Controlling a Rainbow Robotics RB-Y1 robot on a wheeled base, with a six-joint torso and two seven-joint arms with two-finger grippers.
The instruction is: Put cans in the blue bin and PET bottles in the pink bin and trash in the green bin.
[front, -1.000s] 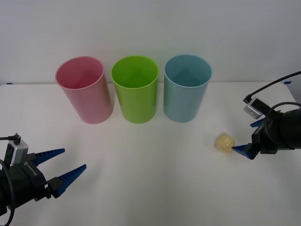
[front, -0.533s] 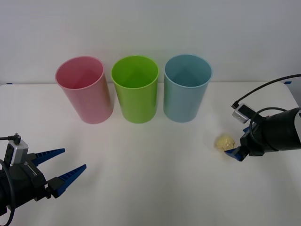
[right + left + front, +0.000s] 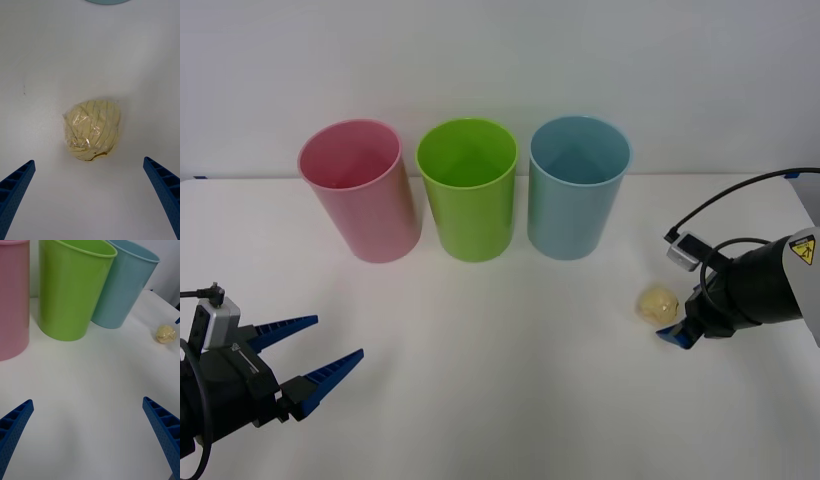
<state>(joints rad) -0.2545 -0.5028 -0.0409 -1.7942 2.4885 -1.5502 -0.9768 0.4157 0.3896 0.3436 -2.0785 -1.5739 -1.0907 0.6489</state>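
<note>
Right gripper (image 3: 90, 195) spread wide above the trash (image 3: 93, 129), set up for a pick.

Its two blue fingers stand apart above and just short of the pale-yellow, plastic-wrapped wad, touching nothing; the wad lies on the white table (image 3: 510, 400) below and ahead of them, so the gripper must go lower and further forward before closing. Taking the blue bin (image 3: 578, 187) as the mark: the trash sits on the table in front of it and off toward the robot's right, near but clear of its base. The green bin (image 3: 468, 189), where this wad belongs, stands just beside the blue bin on its left, and the pink bin (image 3: 360, 190) beyond that, all upright with mouths open to drop into. Left gripper (image 3: 310, 358) waits well away from the blue bin, raised at the near left, fingers open and holding nothing.
</note>
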